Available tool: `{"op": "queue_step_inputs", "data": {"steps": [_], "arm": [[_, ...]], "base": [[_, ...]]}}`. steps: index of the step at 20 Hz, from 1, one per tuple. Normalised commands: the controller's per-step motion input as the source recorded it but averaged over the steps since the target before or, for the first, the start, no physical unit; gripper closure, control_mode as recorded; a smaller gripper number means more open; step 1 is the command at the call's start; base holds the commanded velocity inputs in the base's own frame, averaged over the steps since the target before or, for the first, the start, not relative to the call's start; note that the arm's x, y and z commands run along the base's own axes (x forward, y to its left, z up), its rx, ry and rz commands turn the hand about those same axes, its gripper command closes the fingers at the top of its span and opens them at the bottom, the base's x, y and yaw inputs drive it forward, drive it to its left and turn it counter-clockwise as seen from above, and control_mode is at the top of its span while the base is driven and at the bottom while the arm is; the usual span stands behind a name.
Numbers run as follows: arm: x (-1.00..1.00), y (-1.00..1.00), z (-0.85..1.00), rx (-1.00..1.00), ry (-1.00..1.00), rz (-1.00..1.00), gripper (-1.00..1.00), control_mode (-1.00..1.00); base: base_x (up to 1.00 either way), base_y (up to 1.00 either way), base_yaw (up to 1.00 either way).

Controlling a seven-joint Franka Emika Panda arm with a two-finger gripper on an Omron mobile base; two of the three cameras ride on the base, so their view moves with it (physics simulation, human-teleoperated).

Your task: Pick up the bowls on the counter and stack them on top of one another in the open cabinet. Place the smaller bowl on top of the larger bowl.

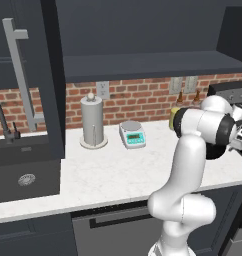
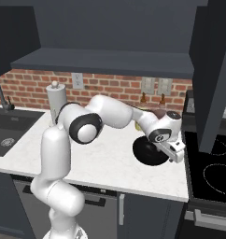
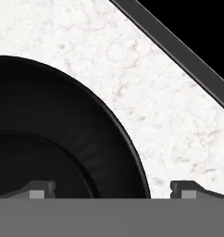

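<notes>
In the hand view, the claw (image 3: 113, 190) stands with its two dark tips spread wide at the bottom of the frame. One tip sits over the inside of a glossy black round bowl (image 3: 49, 139); the other sits over bare stone outside its rim, so the rim lies between them. The bowl fills the left half of that frame, resting on the white, faintly marbled stone worktop (image 3: 146, 88). A dark edge band (image 3: 178, 51) cuts across the upper right corner.

In the right base view, the white arm (image 2: 110, 116) reaches from the lower left across to the centre right, its hand bent down over the bowl (image 2: 150, 154). The bowl lies near the worktop's (image 2: 105, 158) right end, beside a black cooktop (image 2: 213, 168).

Farther back in the left base view, a green-faced kitchen scale (image 1: 132, 134) and a grey paper-towel holder (image 1: 92, 122) stand near the red brick wall (image 1: 138, 100). At the far left is a black sink basin (image 1: 25, 172). Above hangs the open dark slate-blue wall cabinet (image 1: 143, 65), its tall door (image 1: 28, 75) bearing a long grey bar handle (image 1: 18, 75).
</notes>
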Motion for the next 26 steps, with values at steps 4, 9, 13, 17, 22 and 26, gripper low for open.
{"op": "queue_step_inputs", "data": {"steps": [4, 9, 13, 17, 22, 26], "arm": [[0.0, 0.09, -0.28, 0.0, 0.0, 0.05, -1.0, -1.0], [0.0, 0.03, -0.06, 0.0, 0.0, 0.03, -1.0, -1.0], [0.0, 0.01, 0.0, 0.0, 0.0, 0.0, 1.0, -1.0], [0.0, 0.0, 0.0, 0.0, 0.0, 0.0, 1.0, -1.0], [0.0, 0.0, 0.14, -0.02, 0.0, 0.0, 1.0, -1.0], [0.0, 0.11, 0.26, -0.07, 0.01, 0.0, 1.0, -1.0]], "base": [[0.0, 0.0, 0.0], [0.0, 0.0, 0.0], [0.0, 0.0, 0.0], [0.0, 0.0, 0.0], [0.0, 0.0, 0.0], [0.0, 0.0, 0.0]]}}
